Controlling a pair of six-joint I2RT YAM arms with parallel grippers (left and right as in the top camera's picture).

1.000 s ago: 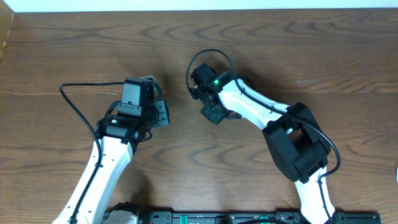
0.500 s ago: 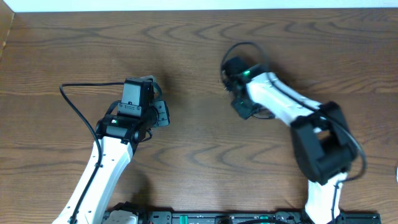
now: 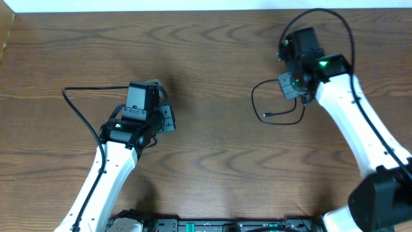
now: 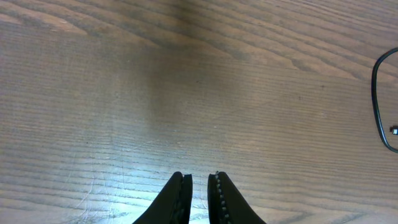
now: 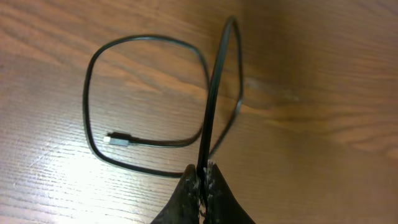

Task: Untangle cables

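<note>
Black cable (image 5: 213, 99) is clamped in the closed right gripper (image 5: 202, 169), its loop and plug laid on the desk (image 3: 206, 51) at the right; the left gripper (image 4: 199, 177) is held almost closed, empty.

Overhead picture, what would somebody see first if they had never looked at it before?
Probably the black cable, lying in a loose loop on the right side of the wooden table, with one strand lifted and pinched in the right hand. Over on the left, the left hand hangs above bare wood with its fingers close together and nothing showing between them.
</note>
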